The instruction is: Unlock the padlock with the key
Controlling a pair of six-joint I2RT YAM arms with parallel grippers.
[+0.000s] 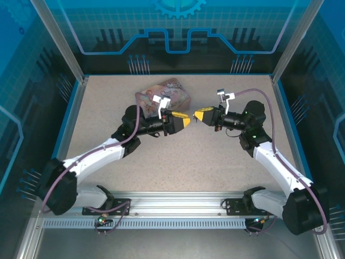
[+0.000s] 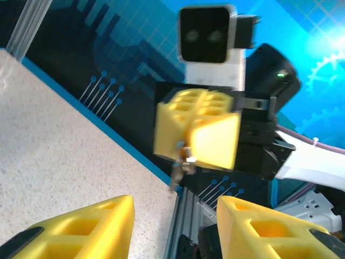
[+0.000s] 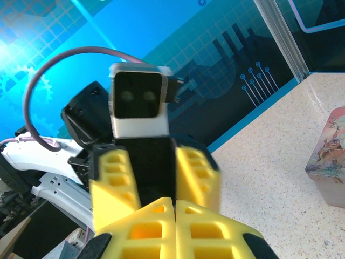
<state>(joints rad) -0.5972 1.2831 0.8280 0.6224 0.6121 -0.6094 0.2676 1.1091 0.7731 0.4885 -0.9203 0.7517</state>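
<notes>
Presently, two grippers face each other above the counter [image 1: 215, 162], tips close. Left gripper [image 1: 188, 120]: jaws spread apart. Right gripper [image 1: 197, 115]: jaws pressed together, pinching one key [image 2: 182, 166], a small metal piece hanging from the tips. One pink tin [image 1: 173, 90] rests on the counter just beyond the left arm.

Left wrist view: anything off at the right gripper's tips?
The shut right gripper pinches a small metal piece, probably the key, at its fingertips' lower edge; it hangs tilted downward, not toward the open left gripper.
</notes>
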